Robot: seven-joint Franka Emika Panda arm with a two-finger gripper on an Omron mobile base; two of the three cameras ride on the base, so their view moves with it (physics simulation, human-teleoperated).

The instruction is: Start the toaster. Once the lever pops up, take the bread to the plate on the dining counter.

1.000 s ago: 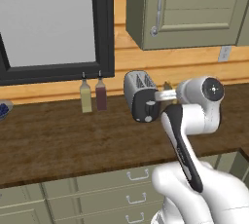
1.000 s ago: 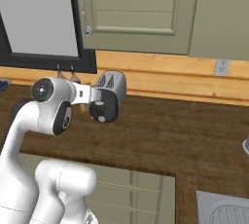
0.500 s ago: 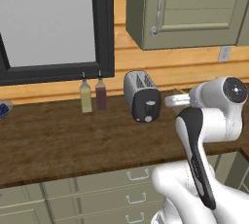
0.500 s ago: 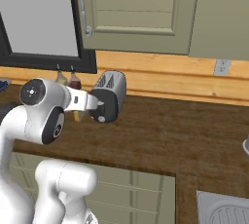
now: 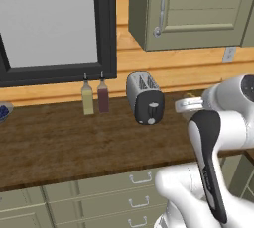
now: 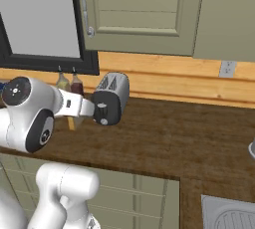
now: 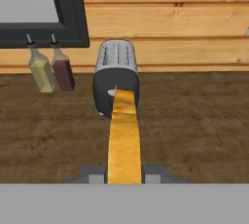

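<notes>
Counter: a dark wood-grain countertop [image 5: 74,142] is running along the wall, with olive-green drawers [image 5: 114,197] sitting beneath it.
Wall: pale wooden planks are backing the counter; a black-framed window [image 5: 54,24] is hanging above, an olive-green cabinet [image 5: 193,9] beside it, and a white outlet [image 6: 227,68] is sitting to the right.
Toaster: the silver-grey toaster [image 5: 144,97] is standing on the counter near the wall, its black end panel and round knob [image 5: 152,108] facing the robot.
Bottles: a yellowish bottle [image 5: 87,99] and a dark red bottle [image 5: 102,97] are standing just left of the toaster, side by side.
Sink: a steel sink [image 6: 229,215] is showing at the lower right corner of the right base view.
Gripper: the gripper [image 7: 124,172] is hanging back from the toaster, clamped on the bread [image 7: 124,138].
Bread: the golden-tan slice is reaching edge-on toward the toaster's end panel, covering part of it in the hand view.
</notes>
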